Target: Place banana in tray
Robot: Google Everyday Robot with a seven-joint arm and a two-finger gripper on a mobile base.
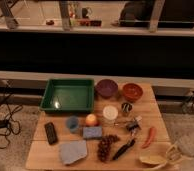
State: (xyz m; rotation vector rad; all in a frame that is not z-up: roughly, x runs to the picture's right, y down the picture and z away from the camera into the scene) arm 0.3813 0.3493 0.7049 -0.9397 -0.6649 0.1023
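Now the wooden table [155, 107] is carrying one dark-green tray [49, 94], sitting at its far left, with one purple bowl [106, 88] and one orange bowl [132, 91] standing just to its right. At the near right corner the gripper [174, 152] is hovering, fingers clenched together, against the end of the single banana [152, 160], which is lying well apart from the tray; whether they are pinching it I cannot tell

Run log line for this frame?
stage: banana not yet in tray | gripper: shut, front-right table corner, beside banana, hold unclear | tray: back-left, no banana inside
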